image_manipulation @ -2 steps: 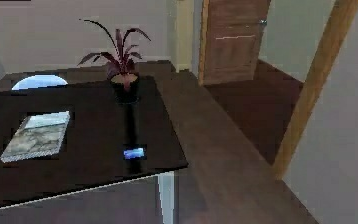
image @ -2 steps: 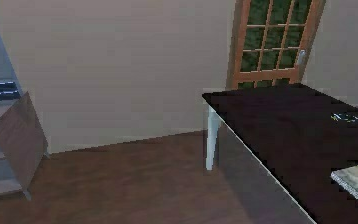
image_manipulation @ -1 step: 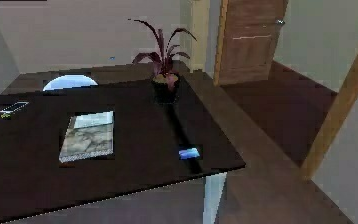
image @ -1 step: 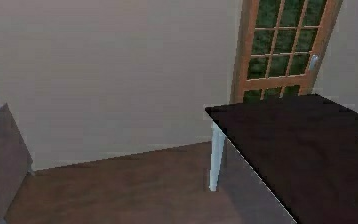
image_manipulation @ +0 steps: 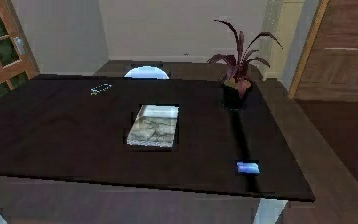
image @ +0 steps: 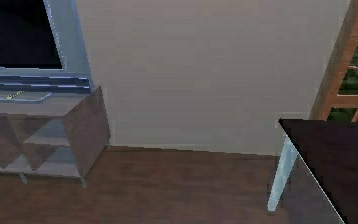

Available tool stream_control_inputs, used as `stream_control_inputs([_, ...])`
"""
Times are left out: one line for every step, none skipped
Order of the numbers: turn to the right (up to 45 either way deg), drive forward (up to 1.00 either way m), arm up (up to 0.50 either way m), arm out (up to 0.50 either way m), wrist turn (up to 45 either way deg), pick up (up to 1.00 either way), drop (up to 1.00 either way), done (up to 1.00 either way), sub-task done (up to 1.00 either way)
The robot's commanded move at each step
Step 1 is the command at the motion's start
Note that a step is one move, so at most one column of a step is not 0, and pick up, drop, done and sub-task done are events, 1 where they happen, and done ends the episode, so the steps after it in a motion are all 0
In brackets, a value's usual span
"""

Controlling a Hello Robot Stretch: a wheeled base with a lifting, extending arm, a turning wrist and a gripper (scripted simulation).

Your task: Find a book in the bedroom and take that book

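Note:
A book [image_manipulation: 154, 126] with a pale, mottled cover lies flat near the middle of a dark table [image_manipulation: 47, 130] in the arm side view. A small pale flat object [image_manipulation: 100, 91] rests farther back on that tabletop. Near the table's front right edge lies a small blue flat thing [image_manipulation: 249, 167]. The same dark table's corner [image: 327, 150], on a white leg [image: 278, 180], stands at the forward view's right.
A potted plant [image_manipulation: 241, 62] with dark red leaves stands at the table's far right. A pale chair back [image_manipulation: 146, 72] rises behind the table. A TV [image: 32, 40] sits on a wooden shelf unit [image: 47, 135] at the forward view's left. Wooden doors [image_manipulation: 339, 50] flank the room.

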Motion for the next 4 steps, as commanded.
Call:
stream_control_inputs([0.0,0.00,0.50,0.00,0.0,0.00,0.00,0.00,0.00])
stream_control_inputs([0.0,0.00,0.36,0.00,0.0,0.00,0.00,0.00,0.00])
stream_control_inputs([0.0,0.00,0.00,0.42,0.0,0.00,0.00,0.00,0.00])
stream_control_inputs([0.0,0.00,0.00,0.00,45.0,0.00,0.00,0.00,0.00])
